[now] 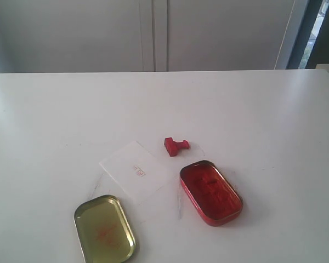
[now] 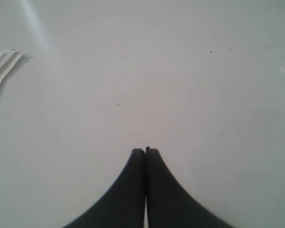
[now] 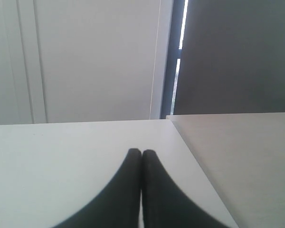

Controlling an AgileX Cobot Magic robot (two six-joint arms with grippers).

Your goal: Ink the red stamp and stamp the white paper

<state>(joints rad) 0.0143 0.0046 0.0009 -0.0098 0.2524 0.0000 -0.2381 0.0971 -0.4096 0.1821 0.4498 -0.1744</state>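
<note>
Red stamp (image 1: 176,146) near white paper (image 1: 136,171), red ink tin (image 1: 211,192) (gold lid (image 1: 105,229) nearby); left pincer (image 2: 145,151), right pincer (image 3: 141,152) closed, empty.

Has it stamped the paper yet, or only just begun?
The thin white paper sheet already carries a small red mark. The small red plastic stamp lies tipped over beside it, near the open red ink tin. The left hand and right hand are shut, holding nothing. Nothing seems left.
</note>
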